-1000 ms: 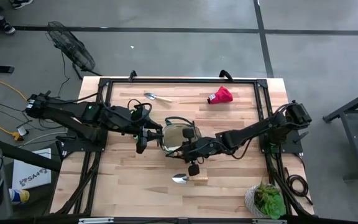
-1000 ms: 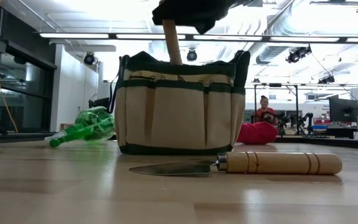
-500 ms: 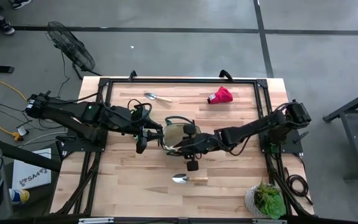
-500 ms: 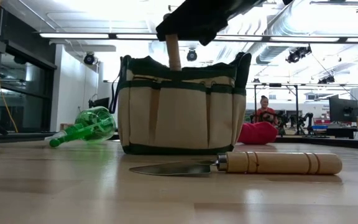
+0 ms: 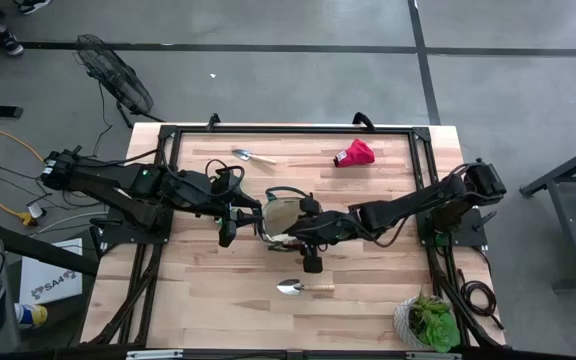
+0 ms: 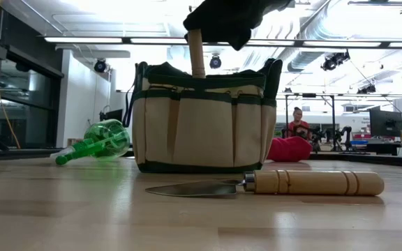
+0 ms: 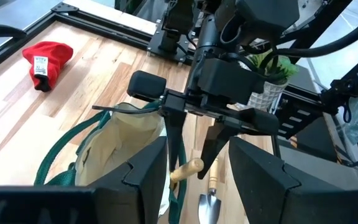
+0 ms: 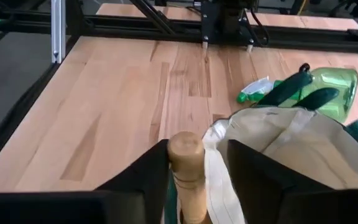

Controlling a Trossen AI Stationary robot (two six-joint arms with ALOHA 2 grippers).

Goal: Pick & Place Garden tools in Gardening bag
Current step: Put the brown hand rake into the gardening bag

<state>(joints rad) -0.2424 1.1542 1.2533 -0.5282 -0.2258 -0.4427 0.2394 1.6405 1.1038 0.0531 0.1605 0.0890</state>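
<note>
The khaki gardening bag [image 5: 290, 215] with dark green trim stands mid-table. A wooden-handled tool [image 6: 195, 54] stands upright inside it against the near wall. My right gripper [image 8: 197, 149] hangs open over the bag, a finger on each side of the handle's top [image 8: 186, 155]. My left gripper [image 7: 194, 146] is open at the bag's left end, its fingers above the green-trimmed rim [image 7: 176, 180]. A silver trowel [image 5: 303, 287] lies flat near the front edge. Another small tool [image 5: 248, 156] and a red piece [image 5: 355, 153] lie at the far side. A green piece [image 6: 100, 139] lies left of the bag. My left gripper stands over the bag's rim at its left end, coming in slanting from the table's left. Whether a finger touches the fabric I cannot tell. My right gripper has one finger [image 8: 157, 168] close against the handle's top, the other apart from it; I cannot tell if it touches.
A potted plant [image 5: 428, 322] stands at the near right corner. A black frame [image 5: 293, 128] runs round the table's edges. Bare wood lies in front of the bag on both sides of the trowel. A person [image 6: 299, 122] sits far off in the room.
My right gripper has moved a little toward the table's far edge over the bag, and in the low view it now sits more to the right of the handle's top. The wooden-handled tool has sunk slightly deeper into the bag and stays upright. The bag has shifted slightly right.
</note>
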